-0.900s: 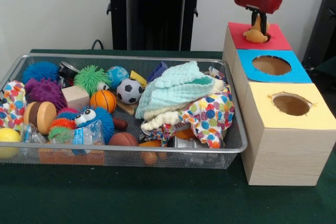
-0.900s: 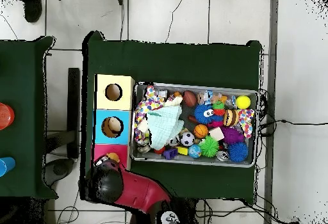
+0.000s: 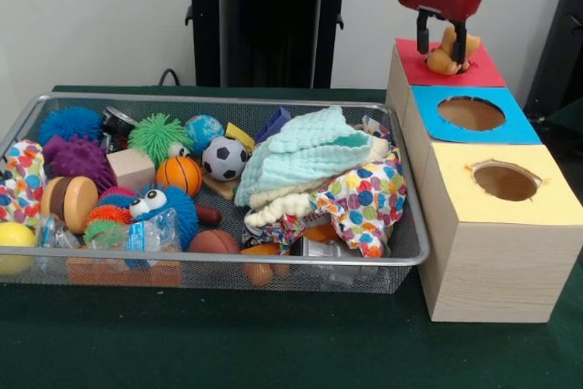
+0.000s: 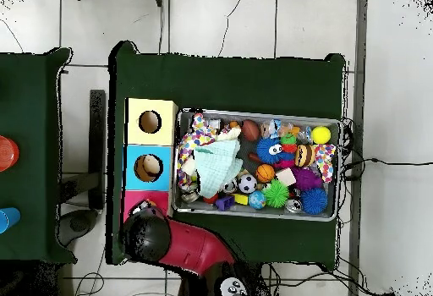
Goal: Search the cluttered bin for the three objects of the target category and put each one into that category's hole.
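My gripper point(image 3: 443, 50) hangs over the red-topped box point(image 3: 483, 72) at the far right and is open around a small orange and tan toy point(image 3: 445, 54), resting at the red top. The hole in the red top is hidden behind the toy and the gripper. In the overhead view the arm point(image 4: 152, 235) covers most of the red top point(image 4: 161, 200), and the toy is hidden there. The wire mesh bin point(image 3: 219, 97) lies to the left, full of toys, balls and cloths; it also shows in the overhead view point(image 4: 258, 112).
A blue-topped box point(image 3: 519, 129) and a yellow-topped box point(image 3: 455, 170), each with a round hole, stand in a row in front of the red one. In the bin lie a mint cloth point(image 3: 305, 157), a dotted cloth point(image 3: 373, 202), a football point(image 3: 224, 158) and a basketball point(image 3: 178, 174).
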You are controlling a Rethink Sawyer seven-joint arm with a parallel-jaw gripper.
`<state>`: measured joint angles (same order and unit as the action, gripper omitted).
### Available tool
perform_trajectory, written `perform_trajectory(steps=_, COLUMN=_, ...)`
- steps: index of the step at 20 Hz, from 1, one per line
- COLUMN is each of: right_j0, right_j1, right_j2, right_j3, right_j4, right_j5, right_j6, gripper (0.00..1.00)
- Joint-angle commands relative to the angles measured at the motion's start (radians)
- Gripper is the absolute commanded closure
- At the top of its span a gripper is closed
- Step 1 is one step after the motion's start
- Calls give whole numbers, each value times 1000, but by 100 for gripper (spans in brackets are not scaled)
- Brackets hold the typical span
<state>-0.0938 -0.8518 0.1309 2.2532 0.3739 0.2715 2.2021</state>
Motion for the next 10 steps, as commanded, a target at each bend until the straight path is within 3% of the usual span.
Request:
perform_trajectory(steps=1, right_j0=-36, right_j1=1, right_j2=32, right_j3=-85, right_j4=-3, right_j5=-64, right_j6=114, gripper=0)
perform_trajectory(steps=10, right_j0=-26, right_j1=-60, right_j2=54, right_j3=-42, right_j4=20, right_j5=-31, right_j6=138, gripper=0)
